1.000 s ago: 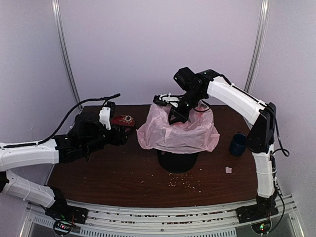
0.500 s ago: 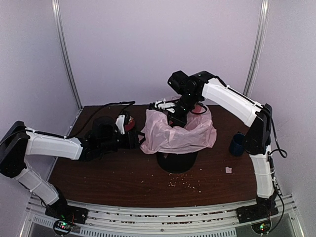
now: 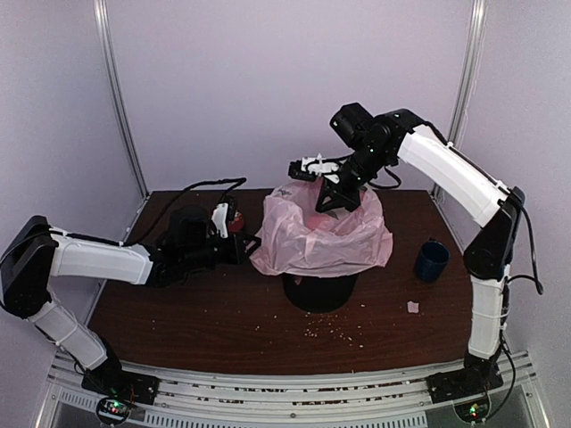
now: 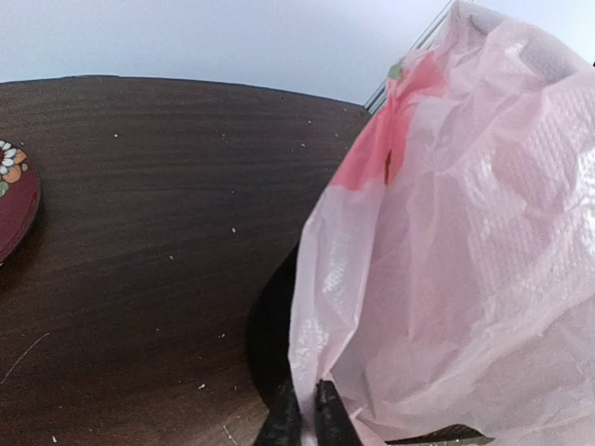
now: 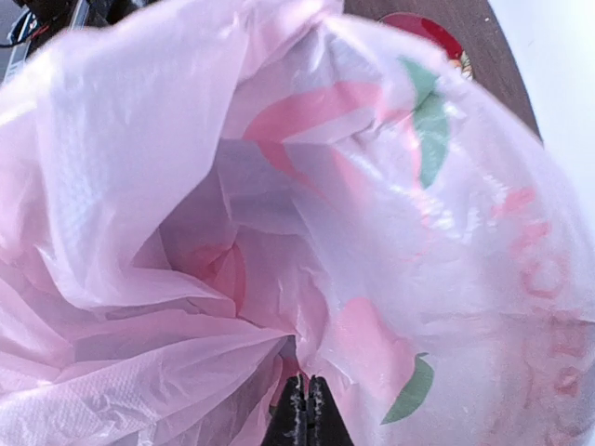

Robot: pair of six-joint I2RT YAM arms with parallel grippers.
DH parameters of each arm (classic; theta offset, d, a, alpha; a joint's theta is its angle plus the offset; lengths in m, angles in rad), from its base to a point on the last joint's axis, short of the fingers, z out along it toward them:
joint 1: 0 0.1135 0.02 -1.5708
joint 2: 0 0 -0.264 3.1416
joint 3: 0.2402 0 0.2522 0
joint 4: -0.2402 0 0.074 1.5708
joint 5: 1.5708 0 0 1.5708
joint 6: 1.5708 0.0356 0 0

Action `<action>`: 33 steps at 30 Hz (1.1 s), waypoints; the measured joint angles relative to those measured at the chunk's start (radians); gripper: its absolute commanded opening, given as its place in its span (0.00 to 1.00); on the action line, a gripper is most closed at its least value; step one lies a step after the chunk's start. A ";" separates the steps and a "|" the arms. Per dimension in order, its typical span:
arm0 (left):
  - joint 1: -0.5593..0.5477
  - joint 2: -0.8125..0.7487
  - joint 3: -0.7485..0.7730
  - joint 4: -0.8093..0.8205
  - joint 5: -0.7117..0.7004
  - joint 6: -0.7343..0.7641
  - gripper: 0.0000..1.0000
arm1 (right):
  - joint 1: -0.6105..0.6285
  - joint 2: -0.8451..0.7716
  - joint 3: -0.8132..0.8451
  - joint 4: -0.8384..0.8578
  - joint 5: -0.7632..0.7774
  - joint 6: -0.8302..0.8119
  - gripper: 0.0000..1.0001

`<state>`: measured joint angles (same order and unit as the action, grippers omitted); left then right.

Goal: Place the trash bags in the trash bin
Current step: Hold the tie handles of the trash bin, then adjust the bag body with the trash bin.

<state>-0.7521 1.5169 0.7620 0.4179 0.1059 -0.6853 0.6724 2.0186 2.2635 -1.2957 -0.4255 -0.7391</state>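
Since half a second ago, the right arm has lifted and swung toward the back right. It has carried the right gripper (image 3: 332, 194) higher, but the bag's top edge has stayed at about the same height. The left arm's reach is about the same, but the left gripper (image 4: 303, 420) has closed from a wide spread.

Left gripper: the fingertips are nearly together, pinching the lower left hem of the trash bag (image 3: 326, 234). In the wrist view the film rises up and to the right of the tips and fills the right half of the view.

Right gripper: the fingers are pressed together. Folds of film show beyond the tips, but it is holding nothing. The bag's hollow lies just ahead of this gripper.

Bag position: draped over the upright trash bin (image 3: 319, 292) at the middle of the table (image 3: 205, 312). The skirt hangs outside and hides the rim, so only the bin's lower part shows. How much film sits inside the bin cannot be told.

Orientation: mouth up, open under the right gripper. The long axis runs left to right across the table, wider than the bin.

Other items:
- A red flowered plate (image 4: 13, 200) lies beside the left wrist, apart from the bag.
- A blue mug (image 3: 431, 260) stands to the right of the bin, apart from it.
- Crumbs (image 3: 337, 333) and a white scrap (image 3: 412, 307) lie on the near tabletop.
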 measured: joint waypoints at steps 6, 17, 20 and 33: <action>0.000 0.000 0.003 -0.001 -0.017 0.003 0.00 | 0.002 0.056 -0.093 -0.027 0.023 -0.082 0.00; 0.000 0.054 0.046 -0.001 -0.027 0.005 0.00 | 0.006 0.135 -0.165 -0.046 0.061 -0.175 0.00; 0.000 0.056 0.049 -0.002 -0.035 0.006 0.00 | 0.011 0.161 -0.165 -0.045 0.077 -0.183 0.00; 0.000 0.065 0.060 -0.001 -0.069 0.006 0.00 | 0.053 0.267 -0.259 0.002 0.183 -0.192 0.00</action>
<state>-0.7525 1.5822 0.8223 0.4168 0.0368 -0.6792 0.7254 2.2860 2.0048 -1.2942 -0.2424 -0.9310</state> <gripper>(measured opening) 0.006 0.014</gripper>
